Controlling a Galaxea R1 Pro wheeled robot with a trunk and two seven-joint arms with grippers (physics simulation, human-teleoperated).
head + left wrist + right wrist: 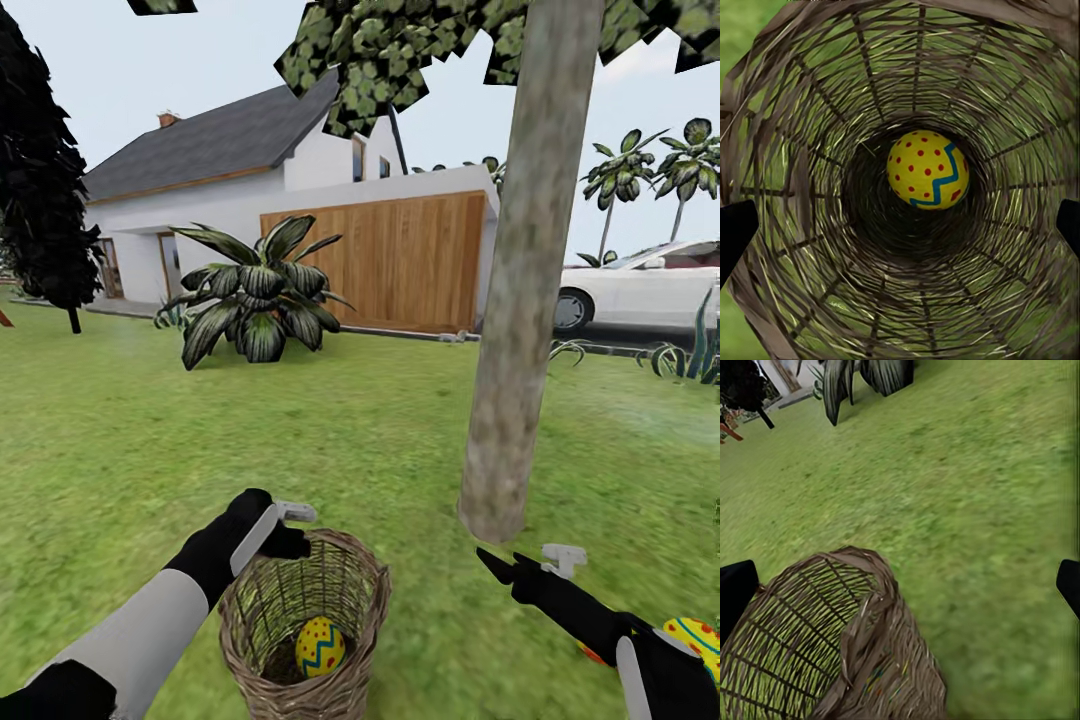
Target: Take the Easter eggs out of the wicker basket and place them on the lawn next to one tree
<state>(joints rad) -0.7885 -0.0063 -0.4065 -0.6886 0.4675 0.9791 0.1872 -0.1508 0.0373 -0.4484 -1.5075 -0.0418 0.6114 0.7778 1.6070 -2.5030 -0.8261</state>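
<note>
I see one Easter egg (928,170) lying at the bottom of the wicker basket (352,560), yellow with red dots and a blue zigzag. The basket stands on the lawn (150,440) just in front of me, with the tree (520,300) trunk close by at about 1 o'clock from it. A second egg (697,637) lies on the grass near the trunk, at about 4 o'clock from its base, partly behind my right arm.

The risk, as I judge it: the basket is deep and narrow, so reaching down may snag my fingers on the weave and tip or drag it. The round egg could also roll away from closing pads.

My left gripper (290,528) hovers over the basket's far rim, pointing down into its mouth, jaws spread wide and empty. My right gripper (530,560) is to the right of the basket, above rim height, pointing forward-left past it, jaws also wide apart, holding nothing.
</note>
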